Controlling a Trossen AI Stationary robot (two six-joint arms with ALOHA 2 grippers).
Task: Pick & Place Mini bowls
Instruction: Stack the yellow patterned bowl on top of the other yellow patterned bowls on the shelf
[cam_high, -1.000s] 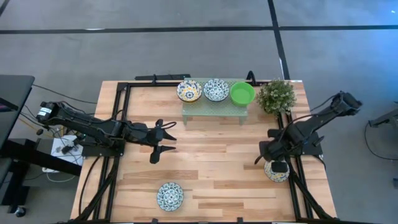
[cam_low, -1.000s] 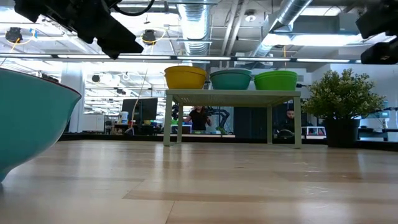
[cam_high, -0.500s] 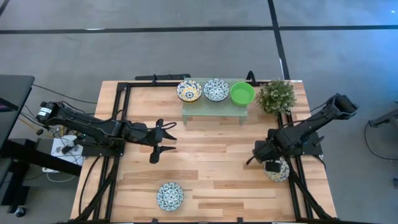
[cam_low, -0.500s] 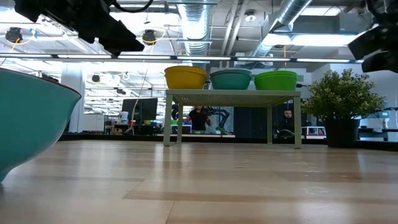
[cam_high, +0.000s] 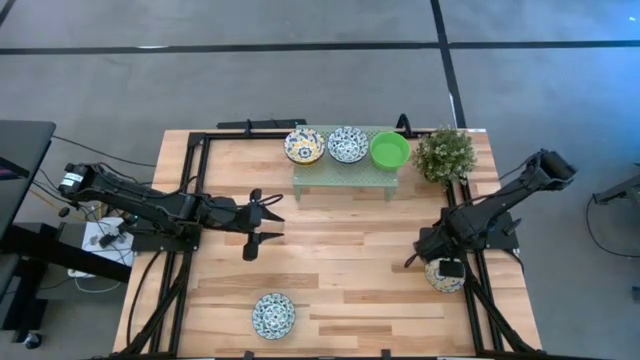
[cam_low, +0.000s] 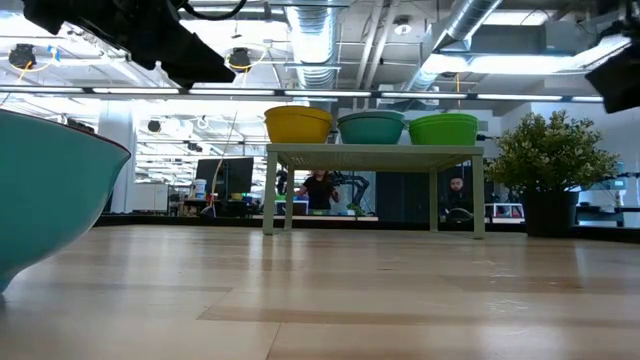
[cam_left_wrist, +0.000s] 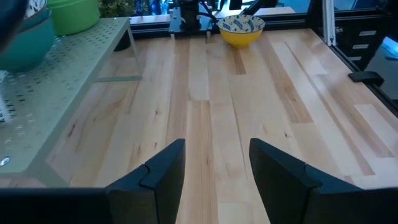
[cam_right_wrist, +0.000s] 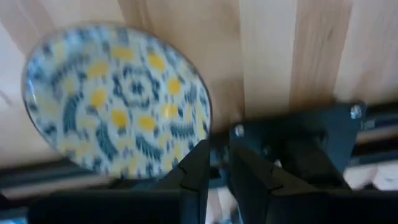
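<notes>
On the tabletop (cam_high: 340, 260), the left pincer (cam_high: 262, 227) hovers spread, well apart from any bowl. The right pincer (cam_right_wrist: 214, 163), nearly pressed together, hovers near the rim of a patterned mini bowl (cam_right_wrist: 118, 99) beside it.

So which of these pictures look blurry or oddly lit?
Right wrist view: the patterned bowl below the right claw is smeared and soft. Low view: ceiling lights glare bright, and the teal bowl at the edge looms huge, close to the lens. Left wrist view: sharp on the wooden table past the left claw. High view: even light, soft shadows.
</notes>
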